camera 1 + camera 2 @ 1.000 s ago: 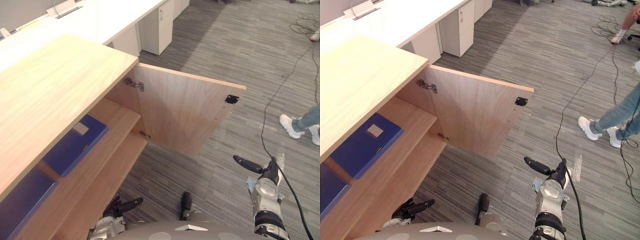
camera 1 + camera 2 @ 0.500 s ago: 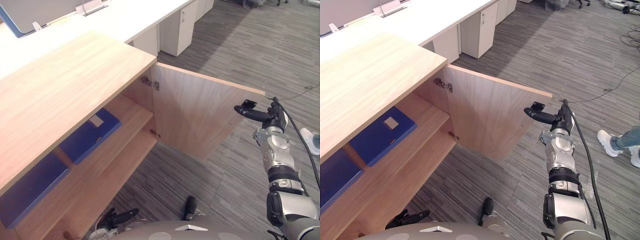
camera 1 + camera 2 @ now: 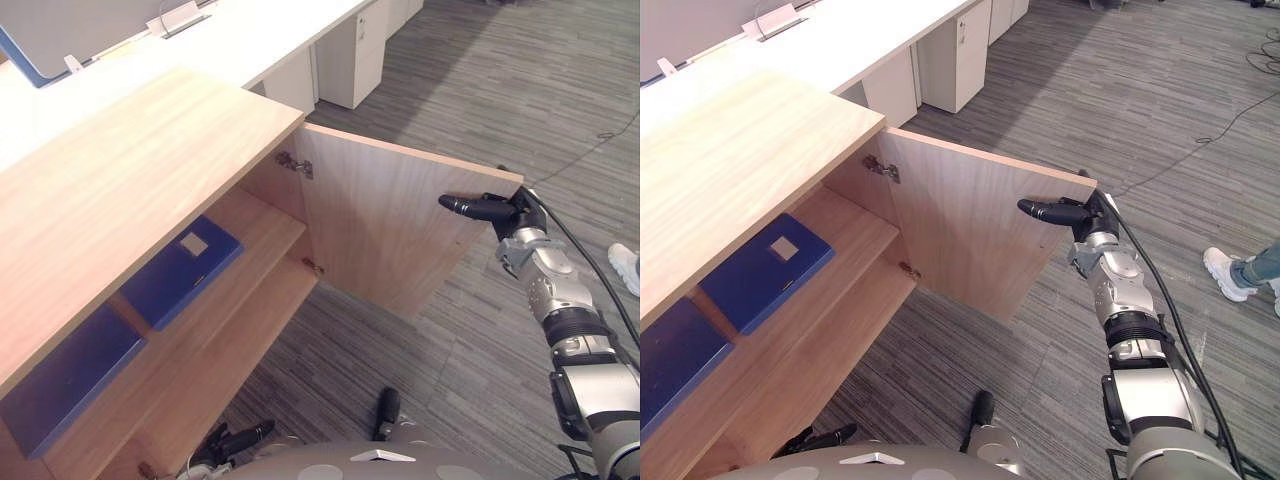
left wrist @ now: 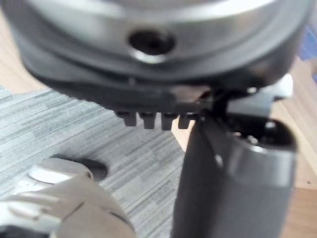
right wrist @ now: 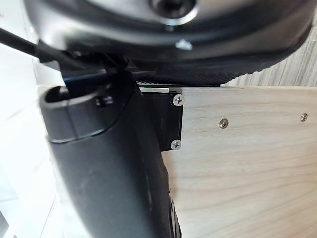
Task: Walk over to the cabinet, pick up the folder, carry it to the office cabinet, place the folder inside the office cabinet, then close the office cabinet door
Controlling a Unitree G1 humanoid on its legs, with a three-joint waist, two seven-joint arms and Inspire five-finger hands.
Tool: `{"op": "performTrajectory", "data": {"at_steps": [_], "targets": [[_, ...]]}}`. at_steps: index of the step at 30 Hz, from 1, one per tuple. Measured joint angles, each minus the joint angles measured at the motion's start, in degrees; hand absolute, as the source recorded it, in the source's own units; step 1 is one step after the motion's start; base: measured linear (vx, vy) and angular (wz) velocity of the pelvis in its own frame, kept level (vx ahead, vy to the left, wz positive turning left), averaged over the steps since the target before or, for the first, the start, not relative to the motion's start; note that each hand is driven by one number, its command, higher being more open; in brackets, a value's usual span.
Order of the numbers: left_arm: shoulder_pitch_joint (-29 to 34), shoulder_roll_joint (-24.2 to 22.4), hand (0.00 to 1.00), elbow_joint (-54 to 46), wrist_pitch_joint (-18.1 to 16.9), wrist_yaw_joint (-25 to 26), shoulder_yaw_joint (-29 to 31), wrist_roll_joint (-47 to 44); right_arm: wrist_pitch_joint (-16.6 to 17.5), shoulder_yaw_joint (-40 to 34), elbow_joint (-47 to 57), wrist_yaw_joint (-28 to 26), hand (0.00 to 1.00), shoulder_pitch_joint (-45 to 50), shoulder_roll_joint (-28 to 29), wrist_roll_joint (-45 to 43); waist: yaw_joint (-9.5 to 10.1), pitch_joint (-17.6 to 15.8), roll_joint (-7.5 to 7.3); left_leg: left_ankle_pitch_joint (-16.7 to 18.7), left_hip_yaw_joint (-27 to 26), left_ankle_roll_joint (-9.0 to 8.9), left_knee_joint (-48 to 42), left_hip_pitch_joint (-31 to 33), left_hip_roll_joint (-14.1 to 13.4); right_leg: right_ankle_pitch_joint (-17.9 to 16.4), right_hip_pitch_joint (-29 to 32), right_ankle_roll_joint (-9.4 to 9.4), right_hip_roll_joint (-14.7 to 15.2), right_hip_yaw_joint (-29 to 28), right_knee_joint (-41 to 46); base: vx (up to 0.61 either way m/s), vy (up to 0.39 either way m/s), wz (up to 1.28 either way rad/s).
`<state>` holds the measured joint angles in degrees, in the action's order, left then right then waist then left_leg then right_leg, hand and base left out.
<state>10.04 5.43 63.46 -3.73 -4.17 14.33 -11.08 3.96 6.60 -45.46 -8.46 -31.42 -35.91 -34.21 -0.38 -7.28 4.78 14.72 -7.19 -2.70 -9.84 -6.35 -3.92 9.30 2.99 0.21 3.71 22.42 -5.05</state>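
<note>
The blue rectangular folder (image 3: 178,272) lies flat on the upper shelf (image 3: 268,226) of the light wooden office cabinet (image 3: 120,170). Its long axis slants toward the hinge side, where its white label (image 3: 194,243) sits; the print is unreadable. The wooden door (image 3: 385,225) stands open. The right hand (image 3: 497,209), fingers straight, is at the door's free top corner. The left hand (image 3: 232,441) hangs low, relaxed and empty.

The office cabinet (image 3: 730,150) stands with its door (image 3: 960,230) swung wide open, inner face toward the camera; the right hand (image 3: 1080,213) is at the door's free top corner, touching its edge; a blue folder (image 3: 765,270) lies flat on the upper shelf (image 3: 845,235), a second blue folder (image 3: 670,355) beside it in the next compartment; the left hand (image 3: 825,437) hangs low near the cabinet's base; a person's white shoe (image 3: 1225,273) rests on the grey carpet (image 3: 1120,90).
</note>
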Motion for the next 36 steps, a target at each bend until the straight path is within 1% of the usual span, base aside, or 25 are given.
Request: {"op": "performTrajectory", "data": {"at_steps": [3, 5, 6, 7, 8, 9, 10, 11, 12, 14, 15, 16, 17, 19, 21, 23, 25, 26, 28, 30, 31, 33, 36], "targets": [[-0.26, 0.01, 1.00, -0.01, 0.02, -1.25, 0.13, 0.43, -2.13, 4.31, 9.43, -4.55, 1.00, 5.41, -5.53, -2.11, -0.31, -0.02, 0.09, 0.18, -0.18, -0.31, 0.00, -0.14, -1.05, -0.52, 0.13, -0.65, -1.13, -0.38, 0.00, 0.05, 0.013, -0.09], [-0.13, 0.01, 1.00, 0.06, 0.02, -1.55, 0.18, 0.56, -2.46, 5.98, 13.36, -6.41, 1.00, 7.43, -7.43, -2.85, -0.87, 0.00, 0.13, 0.18, -0.16, -0.33, 0.00, -0.12, -1.32, -0.65, 0.34, -0.80, -1.49, -0.77, 0.01, 0.05, 0.021, -0.16], [0.03, 0.02, 1.00, 0.15, 0.04, -1.72, 0.32, 0.65, -2.65, 8.87, 18.94, -8.41, 1.00, 10.00, -10.30, -3.28, -1.74, 0.01, 0.14, 0.19, -0.17, -0.39, -0.07, -0.13, -1.58, -0.74, 0.59, -0.94, -1.93, -1.40, 0.02, 0.06, 0.032, -0.24], [0.01, 0.00, 1.00, 0.16, 0.03, -1.84, 0.36, 0.89, -2.65, 9.99, 21.42, -9.15, 1.00, 11.21, -11.84, -3.31, -1.89, 0.01, 0.14, 0.14, -0.16, -0.46, -0.21, -0.16, -1.63, -0.77, 0.66, -0.98, -2.05, -1.75, 0.02, 0.07, 0.046, -0.28], [-0.02, 0.00, 1.00, 0.17, 0.03, -2.08, 0.40, 1.37, -2.65, 12.57, 24.84, -10.48, 1.00, 12.78, -14.57, -3.28, -2.16, 0.02, 0.12, 0.09, -0.10, -0.55, -0.71, -0.12, -1.64, -0.78, 0.68, -1.00, -2.11, -2.21, 0.02, 0.05, 0.049, -0.28], [0.00, 0.00, 1.00, 0.34, -0.05, -2.82, 0.75, 2.72, -2.69, 16.12, 30.51, -13.86, 1.00, 15.08, -19.45, -2.91, -2.72, 0.23, 0.07, -0.28, -0.07, -0.86, -1.19, -0.15, -1.55, -0.74, 0.65, -1.01, -2.13, -2.62, 0.02, 0.05, 0.065, -0.25], [-0.04, 0.01, 1.00, 0.60, -0.11, -3.09, 1.21, 2.74, -2.70, 17.30, 33.30, -15.49, 1.00, 15.89, -21.66, -2.60, -3.09, 0.29, 0.03, -0.41, -0.06, -0.93, -1.20, -0.20, -1.50, -0.75, 0.69, -1.01, -2.14, -2.85, 0.02, 0.04, 0.062, -0.28], [-0.52, 0.20, 1.00, 1.28, -0.29, -3.54, 1.39, 2.74, -2.68, 19.72, 38.30, -18.79, 1.00, 18.16, -25.77, -1.89, -3.09, 0.67, -0.19, -0.71, -0.08, -0.96, -1.22, -0.17, -1.42, -0.75, 1.01, -1.02, -2.23, -3.50, 0.03, 0.03, 0.066, -0.18], [-0.64, 0.36, 1.00, 1.39, -0.30, -3.62, 1.47, 2.75, -2.57, 20.64, 40.43, -20.57, 1.00, 19.16, -27.17, -1.50, -3.09, 0.85, -0.47, -0.96, -0.04, -0.98, -1.21, -0.20, -1.37, -0.75, 1.04, -1.02, -2.22, -3.72, 0.03, 0.03, 0.064, -0.15], [-0.72, 0.86, 1.00, 1.42, -0.55, -4.52, 1.86, 2.76, -2.58, 23.38, 48.15, -27.68, 1.00, 23.85, -29.96, 2.75, -2.83, 2.48, -1.88, -1.91, 0.06, -0.90, -1.04, -0.21, -1.18, -0.90, 1.09, -1.23, -2.16, -3.91, 0.03, 0.03, 0.070, 0.00], [-0.82, 1.00, 1.00, 1.42, -0.60, -4.83, 1.86, 2.76, -2.66, 23.85, 49.72, -29.51, 1.00, 25.60, -30.53, 4.33, -2.48, 2.85, -2.21, -1.99, 0.11, -0.87, -1.01, -0.19, -1.18, -0.92, 1.10, -1.27, -2.16, -3.89, 0.03, 0.02, 0.083, 0.05], [-1.09, 1.11, 1.00, 1.42, -0.85, -5.31, 1.86, 2.76, -2.88, 24.57, 52.37, -32.65, 1.00, 29.50, -31.48, 6.88, -1.53, 3.19, -2.56, -2.00, 0.13, -0.86, -0.93, -0.19, -1.18, -0.93, 1.10, -1.28, -2.17, -3.86, 0.03, 0.00, 0.104, 0.05], [-1.12, 1.14, 1.00, 1.50, -0.92, -5.61, 2.01, 2.76, -3.65, 24.65, 53.83, -35.40, 1.00, 32.81, -31.64, 9.35, -1.23, 3.34, -2.82, -1.99, 0.14, -0.86, -0.75, -0.17, -1.07, -0.88, 1.18, -1.25, -2.05, -3.83, 0.03, -0.01, 0.116, 0.04], [-0.98, 1.27, 1.00, 2.22, -0.83, -5.93, 2.29, 2.78, -4.79, 24.66, 54.54, -38.27, 1.00, 36.70, -31.98, 11.76, -1.37, 3.62, -3.03, -1.99, 0.02, -0.86, -0.43, -0.16, -0.70, -0.61, 1.43, -0.96, -1.74, -4.03, 0.04, -0.03, 0.140, -0.04], [-0.52, 1.68, 1.00, 2.67, -0.75, -5.91, 2.42, 2.78, -5.20, 24.19, 54.55, -39.03, 1.00, 39.69, -32.39, 12.67, -1.48, 4.43, -3.27, -1.99, -0.28, -0.85, 0.40, -0.21, -0.46, -0.30, 1.96, -0.87, -1.65, -4.39, 0.03, -0.05, 0.154, -0.10], [-0.55, 2.80, 1.00, 3.02, -0.56, -5.96, 2.57, 2.78, -6.14, 22.15, 55.19, -39.70, 1.00, 42.04, -32.39, 12.64, -1.56, 5.09, -4.26, -1.97, -0.44, -0.83, 0.88, -0.26, -0.22, -0.06, 2.51, -0.70, -1.56, -4.99, 0.02, -0.08, 0.112, -0.12], [-0.72, 3.23, 1.00, 2.97, -0.37, -6.10, 3.52, 2.82, -6.66, 19.55, 55.90, -40.10, 1.00, 42.88, -32.39, 12.09, -1.58, 5.43, -4.85, -1.82, -0.48, -0.64, 1.23, -0.18, -0.17, -0.15, 2.87, -0.72, -1.56, -5.13, 0.02, -0.09, 0.088, -0.03], [-0.76, 3.33, 1.00, 2.91, -0.36, -6.12, 3.73, 2.84, -7.19, 17.08, 56.48, -40.08, 1.00, 43.85, -32.41, 10.95, -1.59, 5.37, -4.98, -1.46, -0.48, -0.69, 1.33, -0.17, -0.32, 0.00, 2.86, -0.53, -1.62, -5.09, 0.01, -0.09, 0.078, 0.05], [-0.64, 3.34, 1.00, 3.00, -0.17, -6.17, 3.91, 2.87, -7.36, 15.17, 56.69, -40.08, 1.00, 44.29, -32.41, 9.50, -1.59, 5.37, -5.00, -0.55, -0.51, -0.56, 1.37, -0.10, -0.59, 0.19, 2.86, -0.28, -1.80, -5.02, 0.01, -0.08, 0.065, 0.05], [-0.47, 3.36, 1.00, 3.41, 0.20, -6.27, 4.76, 2.88, -7.44, 13.89, 56.88, -40.02, 1.00, 44.59, -32.41, 8.70, -1.43, 5.34, -5.35, 0.05, -0.99, -0.30, 1.10, 0.13, -0.67, 0.26, 2.84, -0.13, -1.79, -5.06, 0.02, -0.11, 0.077, 0.00], [-0.24, 3.38, 1.00, 3.50, 0.22, -6.27, 4.76, 2.88, -7.46, 13.67, 56.87, -40.00, 1.00, 44.75, -32.41, 8.48, -1.40, 5.31, -5.29, 0.20, -0.94, -0.02, 1.10, 0.30, -0.75, 0.24, 2.92, -0.11, -1.80, -5.02, 0.02, -0.07, 0.048, 0.03], [0.44, 3.34, 1.00, 3.58, 0.32, -6.27, 4.74, 2.88, -7.46, 13.58, 56.85, -40.00, 1.00, 45.52, -32.41, 8.38, -1.51, 5.34, -5.05, 0.18, -0.29, -0.04, 0.95, 1.09, -1.00, 0.27, 3.27, -0.14, -1.80, -4.30, 0.03, -0.03, 0.030, 0.14], [0.68, 3.29, 1.00, 3.58, 0.44, -6.29, 4.70, 2.87, -7.46, 13.92, 55.87, -40.07, 1.00, 46.64, -31.99, 8.41, -1.47, 5.18, -4.52, -0.13, 1.73, -0.69, 0.74, 2.02, -1.35, 0.10, 3.22, -0.40, -1.74, -2.34, 0.03, 0.01, 0.031, 0.37]]}}
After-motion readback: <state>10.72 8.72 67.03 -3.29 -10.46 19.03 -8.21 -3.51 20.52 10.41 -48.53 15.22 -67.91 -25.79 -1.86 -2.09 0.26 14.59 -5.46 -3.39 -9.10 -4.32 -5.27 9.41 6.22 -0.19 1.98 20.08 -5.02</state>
